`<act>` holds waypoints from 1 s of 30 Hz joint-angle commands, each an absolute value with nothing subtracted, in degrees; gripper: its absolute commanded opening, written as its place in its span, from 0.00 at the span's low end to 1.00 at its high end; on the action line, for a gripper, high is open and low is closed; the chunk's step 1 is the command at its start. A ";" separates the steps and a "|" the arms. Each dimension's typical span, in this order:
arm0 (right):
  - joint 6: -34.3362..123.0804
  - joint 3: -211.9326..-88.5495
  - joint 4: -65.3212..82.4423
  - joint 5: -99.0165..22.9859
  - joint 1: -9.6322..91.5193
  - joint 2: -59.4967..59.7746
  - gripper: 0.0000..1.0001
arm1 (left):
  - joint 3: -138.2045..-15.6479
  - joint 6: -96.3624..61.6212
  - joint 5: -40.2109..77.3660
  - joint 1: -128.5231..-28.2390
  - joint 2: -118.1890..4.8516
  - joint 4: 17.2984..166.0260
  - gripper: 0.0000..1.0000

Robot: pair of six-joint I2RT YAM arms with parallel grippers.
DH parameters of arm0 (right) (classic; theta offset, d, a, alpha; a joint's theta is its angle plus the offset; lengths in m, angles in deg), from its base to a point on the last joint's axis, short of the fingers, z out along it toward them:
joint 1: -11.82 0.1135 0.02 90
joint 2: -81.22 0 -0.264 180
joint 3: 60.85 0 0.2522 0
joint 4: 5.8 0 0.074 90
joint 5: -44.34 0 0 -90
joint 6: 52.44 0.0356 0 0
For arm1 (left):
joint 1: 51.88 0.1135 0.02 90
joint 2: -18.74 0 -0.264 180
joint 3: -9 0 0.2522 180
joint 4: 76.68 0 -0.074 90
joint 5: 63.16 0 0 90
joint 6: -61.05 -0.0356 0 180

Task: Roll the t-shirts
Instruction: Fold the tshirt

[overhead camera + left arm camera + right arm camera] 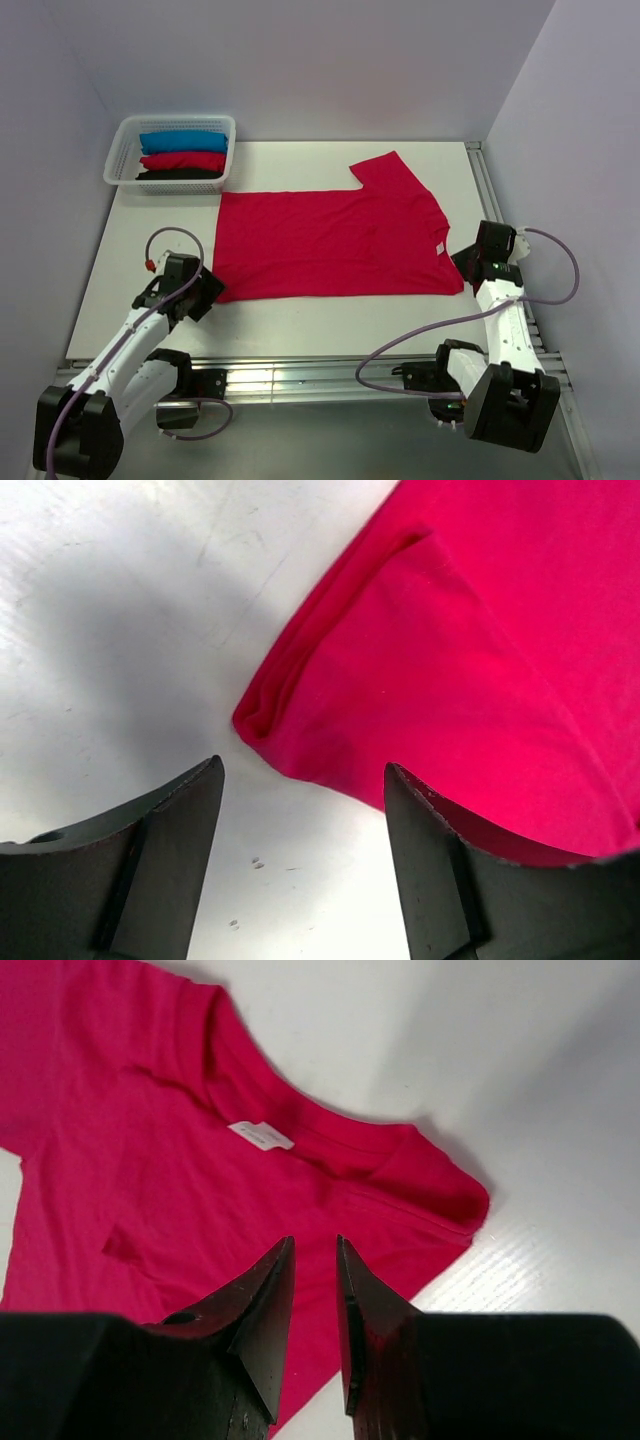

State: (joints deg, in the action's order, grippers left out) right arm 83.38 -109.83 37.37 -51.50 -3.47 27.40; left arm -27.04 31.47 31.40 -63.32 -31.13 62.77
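Observation:
A crimson-red t-shirt [330, 240] lies flat across the middle of the table, one sleeve [385, 170] sticking out at the back, neck end to the right with a small pale label [438, 249]. My left gripper [212, 290] is open and empty, low over the table just off the shirt's near-left corner [255, 720]; in the left wrist view [303, 770] that folded corner lies just ahead of the jaws. My right gripper [462, 262] is at the shirt's near-right corner, by the collar. In the right wrist view [315, 1240] its jaws stand narrowly apart, empty, above the cloth below the label [261, 1135].
A white lattice basket [125, 140] at the back left holds three rolled shirts: blue [183, 141], red [183, 161], black [178, 175]. A metal rail [490, 190] runs along the table's right edge. White walls close off the left, back and right.

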 commanded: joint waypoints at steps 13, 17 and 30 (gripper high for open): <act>80.36 -117.85 26.25 -40.91 -2.60 12.67 0.20 | -44.57 26.25 41.00 -63.83 -37.77 58.35 0.67; 82.55 -118.64 25.02 -40.91 -0.84 8.37 0.18 | -46.15 24.40 37.14 -63.83 -41.99 63.79 0.65; 84.58 -130.85 24.22 -44.42 8.57 -11.58 0.00 | -52.22 18.60 32.20 -63.92 -59.91 72.68 0.63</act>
State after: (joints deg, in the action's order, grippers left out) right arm 83.27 -128.17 25.00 -42.04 8.59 -9.63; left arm -50.10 20.92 33.84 -63.72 -57.38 69.18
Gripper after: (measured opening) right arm 0.007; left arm 0.631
